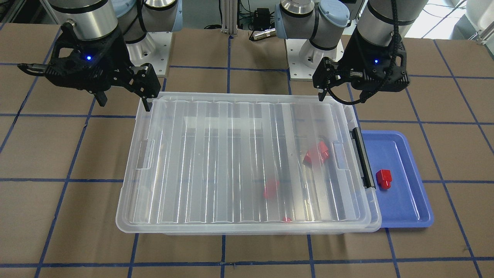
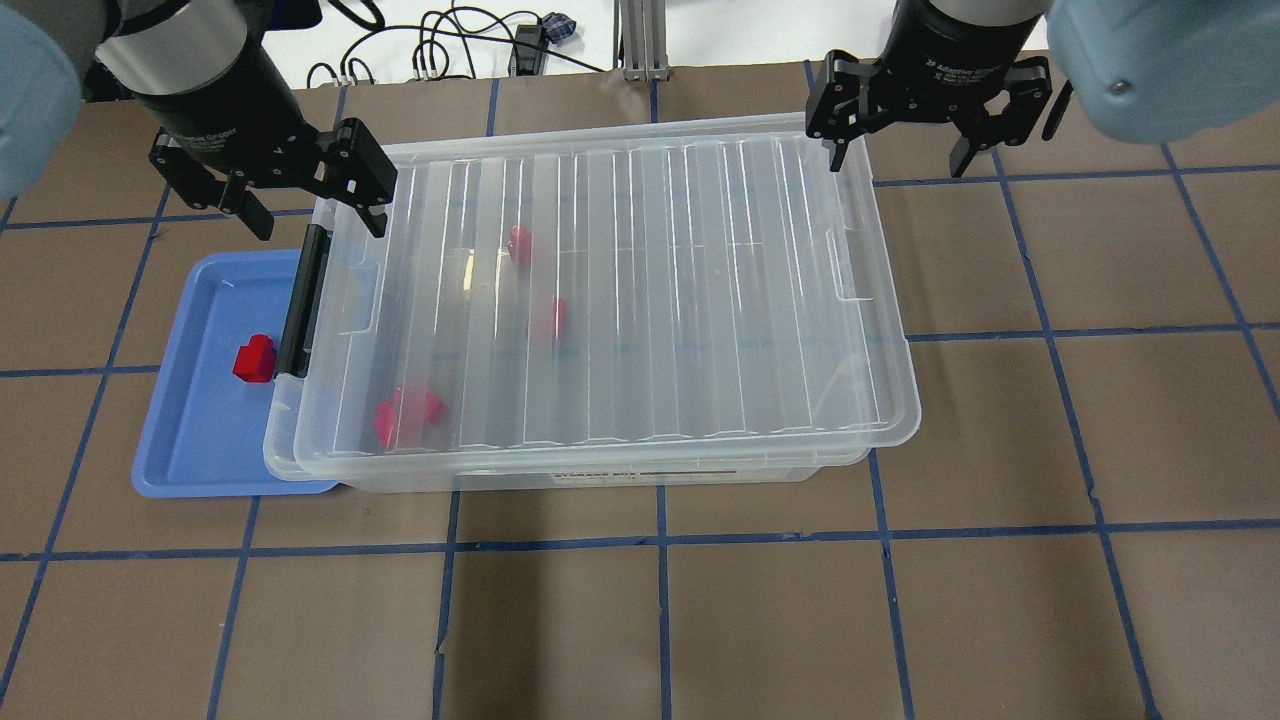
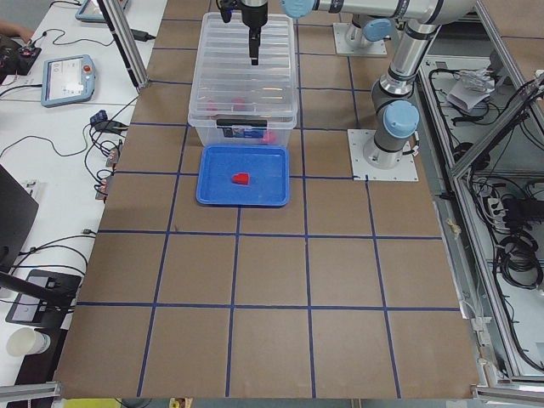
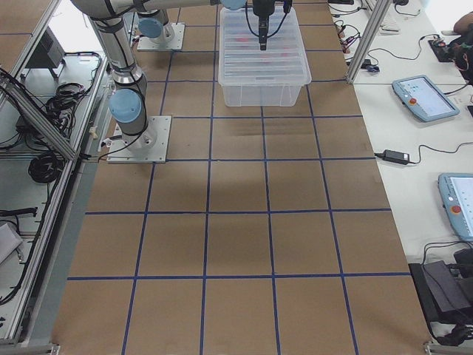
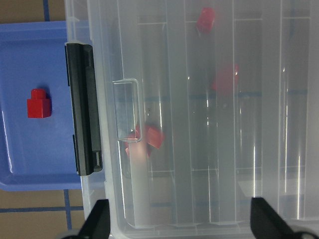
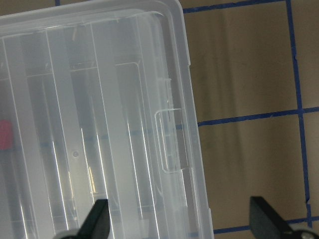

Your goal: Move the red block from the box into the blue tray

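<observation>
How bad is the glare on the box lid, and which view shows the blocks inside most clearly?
Overhead exterior: bright streaks along the ribs of the box lid fade the blocks inside to pink smears. Exterior front-facing: a white reflection band crosses the lid. Left wrist: clearest, ribs distort slightly; the red block in the blue tray is crisp.

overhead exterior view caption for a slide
Left gripper and right gripper open at ends of lidded box; red block in blue tray.

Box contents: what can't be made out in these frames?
- Red blocks in the box: overhead view, smeared by the ribbed lid; count unclear.
- Blue tray: overhead view, one side hidden under the lid's overhang.
- Right gripper: right wrist view, all but the fingertips cut off by the bottom edge.
</observation>
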You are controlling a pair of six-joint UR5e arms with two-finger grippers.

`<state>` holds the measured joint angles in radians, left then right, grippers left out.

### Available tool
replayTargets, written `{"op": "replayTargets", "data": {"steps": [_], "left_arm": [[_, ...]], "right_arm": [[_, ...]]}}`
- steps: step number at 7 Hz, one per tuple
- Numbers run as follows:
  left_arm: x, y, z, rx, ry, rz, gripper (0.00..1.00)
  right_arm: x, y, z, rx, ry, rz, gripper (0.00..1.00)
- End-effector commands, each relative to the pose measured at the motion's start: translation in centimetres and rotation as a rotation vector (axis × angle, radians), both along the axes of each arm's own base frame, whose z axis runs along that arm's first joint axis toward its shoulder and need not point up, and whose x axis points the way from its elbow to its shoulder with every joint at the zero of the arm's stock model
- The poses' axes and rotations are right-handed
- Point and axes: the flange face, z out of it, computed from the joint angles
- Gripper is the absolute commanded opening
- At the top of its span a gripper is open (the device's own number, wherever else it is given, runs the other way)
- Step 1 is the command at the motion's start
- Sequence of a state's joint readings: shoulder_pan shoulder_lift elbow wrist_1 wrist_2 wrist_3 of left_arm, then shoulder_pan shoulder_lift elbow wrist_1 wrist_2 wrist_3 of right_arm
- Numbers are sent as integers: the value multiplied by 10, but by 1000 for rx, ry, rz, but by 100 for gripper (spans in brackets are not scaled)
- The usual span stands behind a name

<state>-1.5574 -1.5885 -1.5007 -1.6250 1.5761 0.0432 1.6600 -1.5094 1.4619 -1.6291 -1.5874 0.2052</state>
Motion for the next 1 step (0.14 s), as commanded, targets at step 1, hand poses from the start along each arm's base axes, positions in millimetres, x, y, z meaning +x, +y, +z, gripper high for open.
{"op": "replayTargets", "data": {"steps": [1], "left_arm": [[-1, 1, 1, -3, -4, -2, 100]], "right_arm": [[0, 0, -1, 2, -3, 0, 100]]}}
